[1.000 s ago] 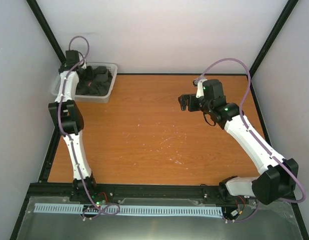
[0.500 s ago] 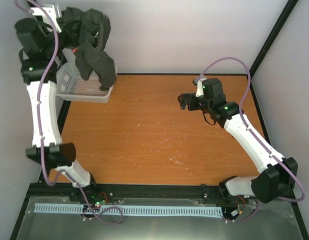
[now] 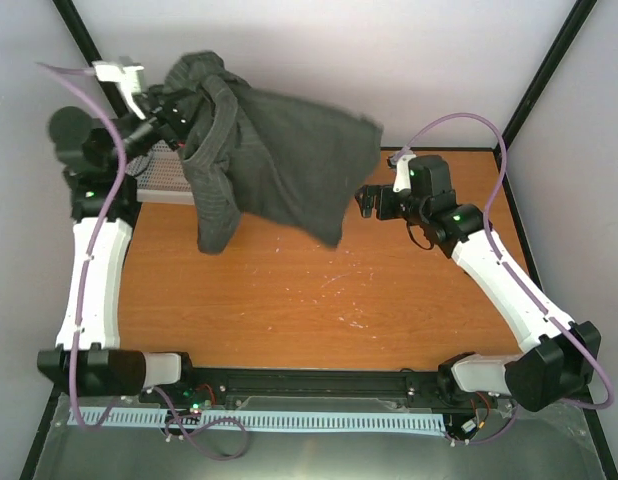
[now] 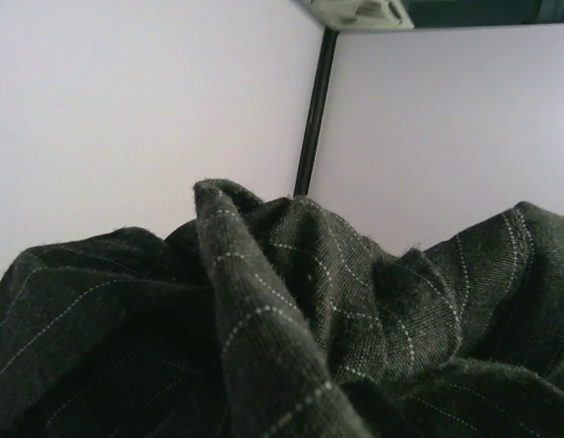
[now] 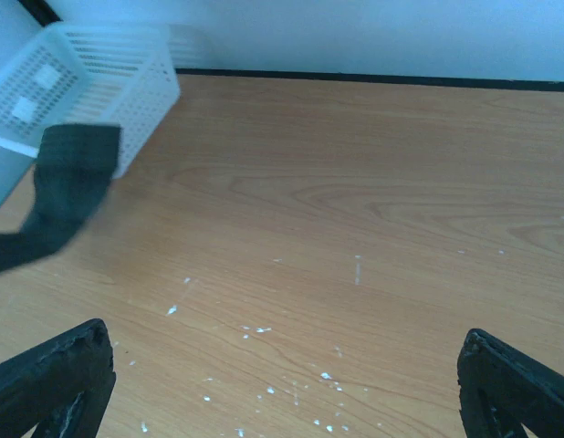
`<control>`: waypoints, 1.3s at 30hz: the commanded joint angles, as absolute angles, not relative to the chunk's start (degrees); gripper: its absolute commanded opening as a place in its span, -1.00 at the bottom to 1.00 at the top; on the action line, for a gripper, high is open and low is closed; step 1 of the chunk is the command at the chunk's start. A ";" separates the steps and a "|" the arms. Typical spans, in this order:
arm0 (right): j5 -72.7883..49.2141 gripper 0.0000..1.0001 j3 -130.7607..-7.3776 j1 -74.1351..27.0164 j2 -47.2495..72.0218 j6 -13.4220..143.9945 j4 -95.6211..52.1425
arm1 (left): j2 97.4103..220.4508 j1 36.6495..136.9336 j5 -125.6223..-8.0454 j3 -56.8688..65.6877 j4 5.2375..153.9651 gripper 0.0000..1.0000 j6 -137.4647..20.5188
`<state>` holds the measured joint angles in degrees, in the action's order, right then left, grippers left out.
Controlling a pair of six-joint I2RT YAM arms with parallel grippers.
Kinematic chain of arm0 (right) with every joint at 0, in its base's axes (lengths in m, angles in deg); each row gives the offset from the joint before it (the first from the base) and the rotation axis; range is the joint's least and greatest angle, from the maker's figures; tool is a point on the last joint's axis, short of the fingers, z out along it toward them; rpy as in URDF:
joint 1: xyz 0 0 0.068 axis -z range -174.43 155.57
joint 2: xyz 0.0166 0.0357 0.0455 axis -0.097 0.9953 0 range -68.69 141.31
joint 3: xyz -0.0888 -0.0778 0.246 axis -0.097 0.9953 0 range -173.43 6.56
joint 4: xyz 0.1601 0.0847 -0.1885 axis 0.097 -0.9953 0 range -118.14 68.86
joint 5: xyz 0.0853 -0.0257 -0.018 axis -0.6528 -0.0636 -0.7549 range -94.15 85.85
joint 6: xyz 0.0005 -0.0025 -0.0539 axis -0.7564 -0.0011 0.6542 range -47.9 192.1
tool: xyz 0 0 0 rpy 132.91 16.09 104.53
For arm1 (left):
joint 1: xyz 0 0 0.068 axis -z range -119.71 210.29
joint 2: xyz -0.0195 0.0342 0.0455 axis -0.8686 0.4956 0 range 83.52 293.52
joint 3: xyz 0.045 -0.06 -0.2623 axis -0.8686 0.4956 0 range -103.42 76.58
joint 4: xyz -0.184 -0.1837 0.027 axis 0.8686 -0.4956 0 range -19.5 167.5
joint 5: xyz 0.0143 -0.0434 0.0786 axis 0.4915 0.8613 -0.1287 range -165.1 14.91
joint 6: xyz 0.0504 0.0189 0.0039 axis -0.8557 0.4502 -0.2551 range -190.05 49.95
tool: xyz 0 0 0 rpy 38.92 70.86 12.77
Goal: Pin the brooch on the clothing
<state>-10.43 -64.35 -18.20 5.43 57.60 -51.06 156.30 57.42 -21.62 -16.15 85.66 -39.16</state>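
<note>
The clothing, a dark charcoal pinstriped shirt, hangs in the air over the table's back left, spread out to the right. My left gripper is raised high and shut on its bunched top. In the left wrist view the folded cloth fills the lower half and hides the fingers. My right gripper is open and empty above the table's back right, just right of the shirt's edge. Its fingers stand wide apart. A hanging sleeve shows at the left of the right wrist view. No brooch is in view.
A white mesh basket stands at the table's back left corner, partly behind the shirt; it also shows in the right wrist view. The orange wooden table has white specks. Black frame posts and pale walls enclose the area.
My left arm has lifted the shirt out of the basket and swung it right over the table, where it now fans out. My right arm has hardly moved.
</note>
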 commanded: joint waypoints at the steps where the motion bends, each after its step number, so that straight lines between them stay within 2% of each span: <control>1: -16.41 1.00 -62.71 -18.25 2.94 57.32 -47.51 | 159.66 58.41 -15.37 -6.89 101.64 -0.99 -22.60; 6: -22.01 1.00 -63.62 -18.25 4.69 57.91 -46.04 | 160.98 58.53 -15.90 -14.30 106.91 -0.98 -17.43; 10: -21.89 1.00 -66.80 -18.25 6.62 59.06 -47.73 | 161.18 58.58 -23.25 -24.11 106.01 -0.98 -14.59; 12: -21.21 1.00 -68.46 -18.23 7.16 59.86 -48.68 | 160.34 58.53 -28.08 -24.68 106.38 -0.99 -10.34; 17: -22.54 1.00 -72.31 -18.25 6.17 62.16 -50.42 | 156.74 58.53 -39.63 -20.69 96.57 -0.98 -5.05; 21: -39.98 1.00 -70.52 -20.83 5.49 60.30 -40.85 | 152.99 58.53 -42.38 -6.45 101.19 -0.99 3.37; 25: -47.02 1.00 -68.87 -29.14 8.47 59.54 -32.46 | 153.14 58.53 -40.44 -0.22 103.74 -0.99 8.94; 30: -43.40 1.00 -71.12 -36.14 12.53 62.26 -34.19 | 154.70 58.56 -37.86 2.68 102.76 -0.99 10.06; 35: -27.62 1.00 -72.04 -35.66 11.00 66.46 -41.25 | 154.18 58.48 -38.50 5.80 100.12 -0.99 8.87; 39: -31.12 1.00 -75.61 -35.82 13.81 64.71 -40.91 | 154.48 58.53 -36.89 7.88 100.54 -0.99 10.11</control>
